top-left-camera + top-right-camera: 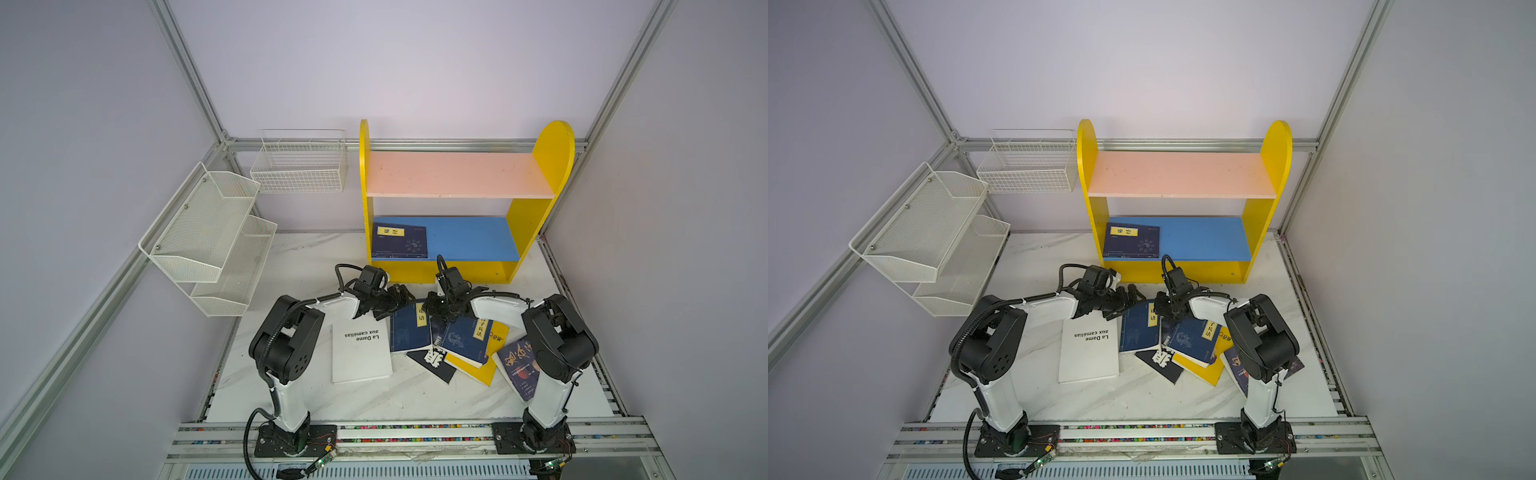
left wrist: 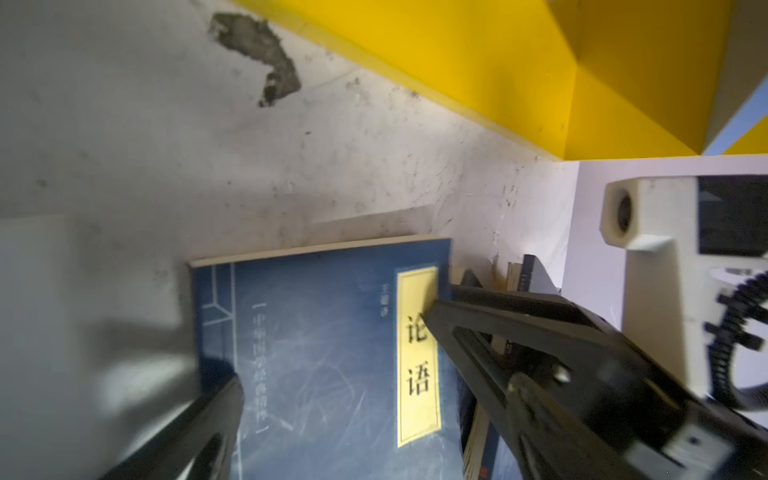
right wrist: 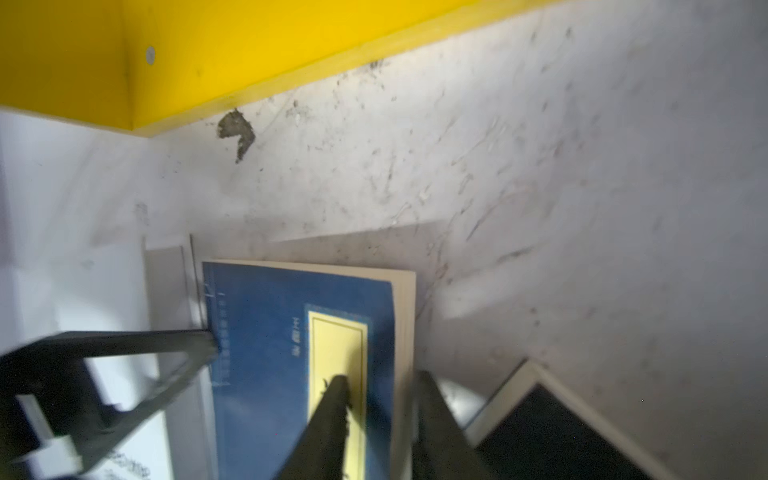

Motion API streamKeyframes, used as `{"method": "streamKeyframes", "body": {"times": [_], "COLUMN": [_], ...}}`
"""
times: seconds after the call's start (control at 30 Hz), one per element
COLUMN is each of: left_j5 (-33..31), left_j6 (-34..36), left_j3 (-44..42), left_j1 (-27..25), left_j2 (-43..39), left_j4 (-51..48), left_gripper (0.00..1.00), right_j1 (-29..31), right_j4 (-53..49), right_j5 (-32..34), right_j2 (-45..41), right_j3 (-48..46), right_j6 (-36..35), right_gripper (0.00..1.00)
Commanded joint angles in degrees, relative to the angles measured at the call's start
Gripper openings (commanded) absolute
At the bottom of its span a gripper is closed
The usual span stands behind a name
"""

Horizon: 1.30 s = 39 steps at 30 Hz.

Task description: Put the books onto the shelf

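A: While the left gripper spreads its jaws wide above the left navy book, where is the right gripper?

B: At that same book's page edge. In the right wrist view one finger lies over the yellow title label and its partner just beyond the pages. The view is blurred, so I cannot tell whether it grasps the book.

A: And the left one holds nothing?

B: Nothing; it is released. One of its fingertips sits at the book's spine edge, next to the white book.

A: Where is the shelf?

B: At the back of the table, just beyond both grippers. The shelved navy book lies flat at the left end of the blue lower board.

A: And the others?

B: On the table. The right navy book rests on the yellow book; the black book pokes out beneath both navy ones. The dark-blue book lies partly hidden by the right arm.
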Motion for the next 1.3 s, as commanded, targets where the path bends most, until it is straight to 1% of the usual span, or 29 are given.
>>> {"method": "streamKeyframes", "body": {"times": [0.0,0.07,0.13,0.23,0.3,0.37,0.43,0.5,0.6,0.83,0.97,1.07,1.17,1.27], "left_j5": [-4.0,-5.2,-5.4,-6.2,-7.7,-8.8,-9.0,-9.8,-9.8,-7.8,-5.7,-2.7,1.9,6.7], "left_j6": [-1.9,-1.9,-1.8,-1.7,-1.8,-1.9,-1.6,-1.0,-0.8,-1.1,-1.6,-1.0,1.0,3.8], "left_j3": [-0.1,-0.5,-0.8,0.0,0.2,0.2,0.7,0.7,-0.2,0.2,-0.6,-2.1,-3.5,-3.0], "left_j1": [-0.3,-0.3,-0.3,-0.3,-0.3,-0.3,-0.3,-0.3,-0.3,0.0,0.8,1.7,2.6,3.6], "left_j2": [1.0,0.4,0.2,0.8,0.8,1.0,1.7,1.7,1.2,0.8,-2.2,-6.6,-10.9,-13.8], "left_j4": [-5.1,-5.5,-5.7,-7.5,-8.6,-9.6,-10.9,-11.7,-10.2,-7.0,-4.5,-1.7,1.4,0.3], "left_gripper": [0.98,0.98,0.98,0.98,0.98,0.98,0.97,0.97,0.97,0.97,0.97,0.98,1.0,1.0], "right_j1": [0.4,0.4,0.5,1.8,2.7,3.0,3.0,2.9,2.9,2.9,3.0,2.9,2.8,1.8], "right_j4": [-2.1,-3.6,-4.8,-8.2,-9.3,-8.9,-7.7,-6.6,-4.9,-3.3,-3.3,-4.1,-5.1,-5.6], "right_j5": [0.1,2.5,2.7,4.6,5.4,4.4,3.4,2.4,0.1,-3.4,-3.0,-2.8,-2.1,-3.2], "right_j2": [-0.5,0.4,2.6,5.5,6.8,7.5,7.7,7.7,7.1,3.7,0.5,-2.9,-7.3,-11.7], "right_j3": [0.7,1.8,3.6,7.2,8.4,8.2,7.4,6.7,6.1,6.1,5.9,5.6,4.7,3.7], "right_j6": [-1.0,-1.9,-2.9,-4.0,-4.6,-4.6,-4.3,-4.1,-3.6,-2.4,-1.1,-0.2,0.3,0.3], "right_gripper": [0.41,0.47,0.52,0.55,0.56,0.53,0.46,0.33,0.19,0.01,0.0,0.0,0.0,0.0]}}
